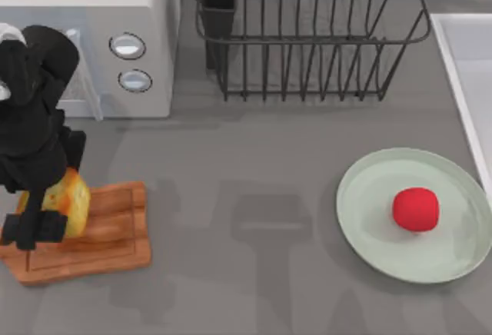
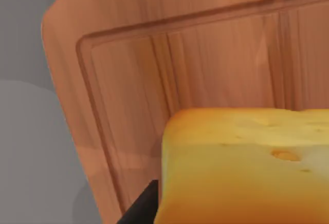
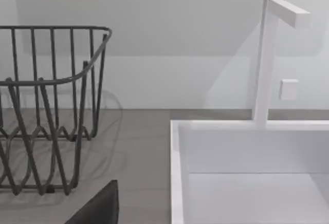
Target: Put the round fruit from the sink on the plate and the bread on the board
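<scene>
The red fruit (image 1: pixel 416 209) already rests on the plate (image 1: pixel 369 189) at the bench's right, while the left gripper (image 1: pixel 46 216), jaws clenched on the bread (image 1: pixel 68 200), holds it over the board (image 1: pixel 115 231), release pending.

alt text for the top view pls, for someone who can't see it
The left gripper holds the bread over the wooden board at the table's left side. At the right, the round fruit sits on the mint-green plate, beside the sink. A microwave and a wire dish rack stand along the back.
</scene>
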